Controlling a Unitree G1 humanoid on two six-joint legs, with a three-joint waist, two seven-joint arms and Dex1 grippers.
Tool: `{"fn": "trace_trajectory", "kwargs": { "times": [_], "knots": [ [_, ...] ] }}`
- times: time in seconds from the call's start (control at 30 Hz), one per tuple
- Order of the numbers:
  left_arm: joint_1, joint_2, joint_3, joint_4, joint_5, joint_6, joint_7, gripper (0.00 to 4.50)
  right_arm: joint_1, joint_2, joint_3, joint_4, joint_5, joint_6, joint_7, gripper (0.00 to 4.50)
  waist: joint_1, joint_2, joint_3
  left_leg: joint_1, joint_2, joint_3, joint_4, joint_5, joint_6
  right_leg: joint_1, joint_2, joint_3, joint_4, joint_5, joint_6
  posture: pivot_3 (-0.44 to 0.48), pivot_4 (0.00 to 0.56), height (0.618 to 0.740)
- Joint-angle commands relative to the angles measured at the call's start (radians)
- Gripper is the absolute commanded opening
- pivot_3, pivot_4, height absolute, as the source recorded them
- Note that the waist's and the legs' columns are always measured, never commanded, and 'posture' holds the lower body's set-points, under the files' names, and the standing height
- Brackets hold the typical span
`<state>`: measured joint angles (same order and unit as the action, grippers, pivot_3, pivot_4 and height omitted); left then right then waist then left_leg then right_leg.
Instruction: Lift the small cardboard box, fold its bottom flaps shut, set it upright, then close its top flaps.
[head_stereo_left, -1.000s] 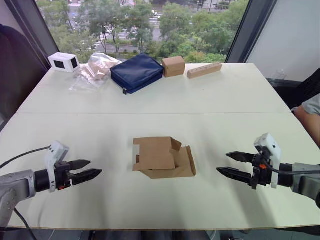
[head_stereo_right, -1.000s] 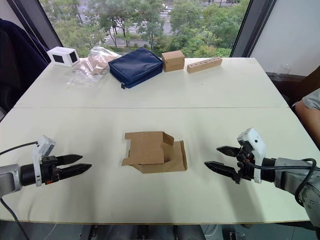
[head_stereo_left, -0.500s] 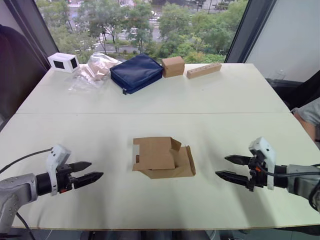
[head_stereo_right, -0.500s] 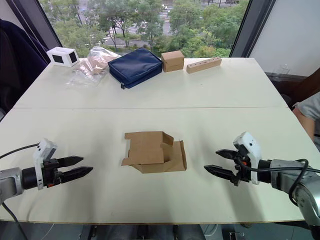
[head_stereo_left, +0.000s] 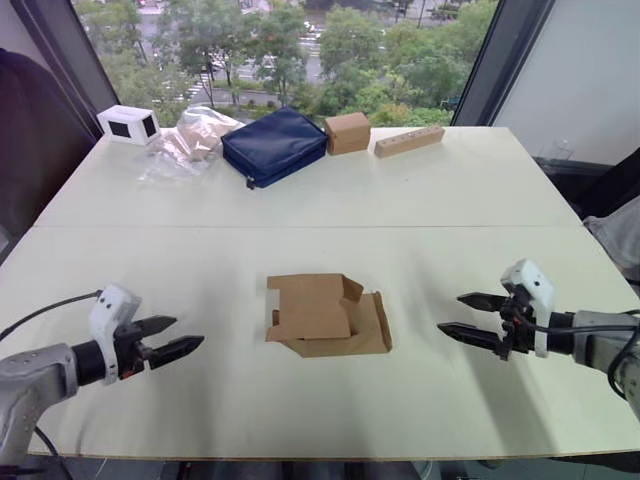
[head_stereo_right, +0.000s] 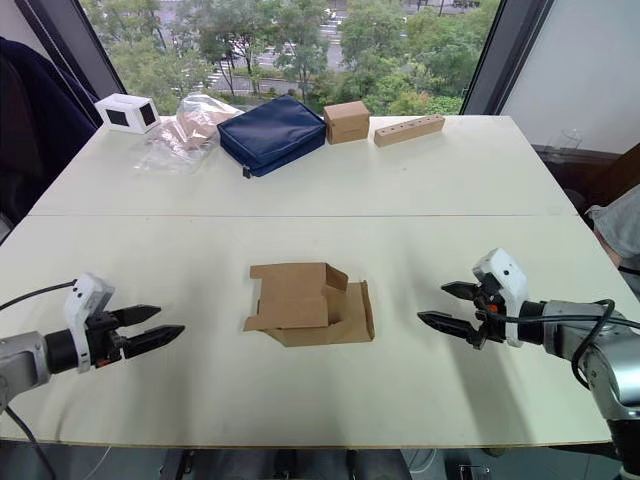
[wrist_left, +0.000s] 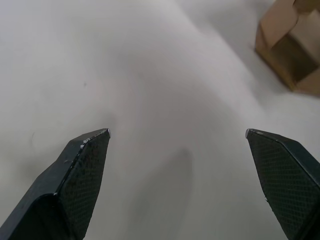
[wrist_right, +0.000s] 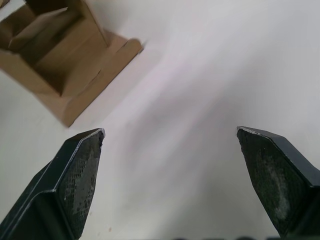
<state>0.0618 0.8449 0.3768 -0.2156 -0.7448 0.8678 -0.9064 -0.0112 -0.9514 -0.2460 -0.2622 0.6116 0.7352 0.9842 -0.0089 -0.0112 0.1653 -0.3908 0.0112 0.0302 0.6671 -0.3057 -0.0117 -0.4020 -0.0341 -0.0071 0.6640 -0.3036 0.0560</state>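
Both grippers, left gripper (head_stereo_left: 176, 338) and right gripper (head_stereo_left: 462, 315), gape wide, empty

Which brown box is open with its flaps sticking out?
The small cardboard box lying between the two pincers, flaps spread on the table. The squarer box by the window is shut.

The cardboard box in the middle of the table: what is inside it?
The box lies on its side on the table with its flaps open. Through the open end only bare cardboard walls show; it looks empty there, but the deeper part is hidden.
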Motion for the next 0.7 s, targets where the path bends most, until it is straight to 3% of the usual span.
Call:
{"fn": "trace_trajectory", "kwargs": {
  "times": [0.03, 0.17, 0.3, 0.5, 0.7],
  "knots": [
    [-0.1, 0.057, 0.041, -0.013, -0.238, 0.247, -0.05, 4.47, 0.031, -0.015, -0.084, -0.162, 0.092, 0.053, 0.004, 4.47, -0.002, 0.0, 0.0, 0.0, 0.0, 0.0, 0.0, 0.0, 0.0, 0.0, 0.0, 0.0, 0.001, 0.0, 0.0, 0.0, 0.15, 0.74],
    [-0.174, 0.095, 0.0, 0.006, -0.382, 0.417, -0.099, 4.47, 0.051, -0.004, -0.121, -0.314, 0.176, 0.128, -0.052, 4.47, -0.009, 0.0, 0.0, 0.001, 0.0, 0.0, 0.0, 0.0, 0.0, 0.0, 0.001, 0.0, 0.001, 0.0, 0.0, 0.0, 0.15, 0.74],
    [-0.324, 0.012, -0.091, 0.126, -0.413, 0.519, -0.052, 4.47, 0.06, 0.036, -0.105, -0.468, 0.232, 0.164, -0.158, 4.47, 0.001, 0.0, 0.0, 0.001, 0.0, 0.0, 0.0, 0.001, -0.002, 0.0, 0.001, 0.0, 0.002, 0.0, 0.0, 0.0, 0.15, 0.74],
    [-0.436, -0.076, -0.181, 0.228, -0.336, 0.509, -0.014, 4.47, 0.063, 0.029, -0.082, -0.573, 0.278, 0.212, -0.246, 4.47, 0.0, -0.003, -0.001, 0.0, 0.0, 0.0, 0.002, 0.001, -0.002, 0.001, 0.002, 0.0, 0.001, 0.0, 0.001, 0.0, 0.15, 0.74],
    [-0.484, -0.143, -0.309, 0.352, -0.23, 0.418, -0.1, 4.47, 0.023, 0.024, -0.094, -0.601, 0.384, 0.275, -0.348, 4.47, -0.002, -0.003, -0.001, 0.001, 0.0, 0.0, 0.001, 0.002, -0.003, 0.001, 0.003, 0.0, 0.002, 0.0, 0.001, 0.0, 0.15, 0.74]
  ]
}}
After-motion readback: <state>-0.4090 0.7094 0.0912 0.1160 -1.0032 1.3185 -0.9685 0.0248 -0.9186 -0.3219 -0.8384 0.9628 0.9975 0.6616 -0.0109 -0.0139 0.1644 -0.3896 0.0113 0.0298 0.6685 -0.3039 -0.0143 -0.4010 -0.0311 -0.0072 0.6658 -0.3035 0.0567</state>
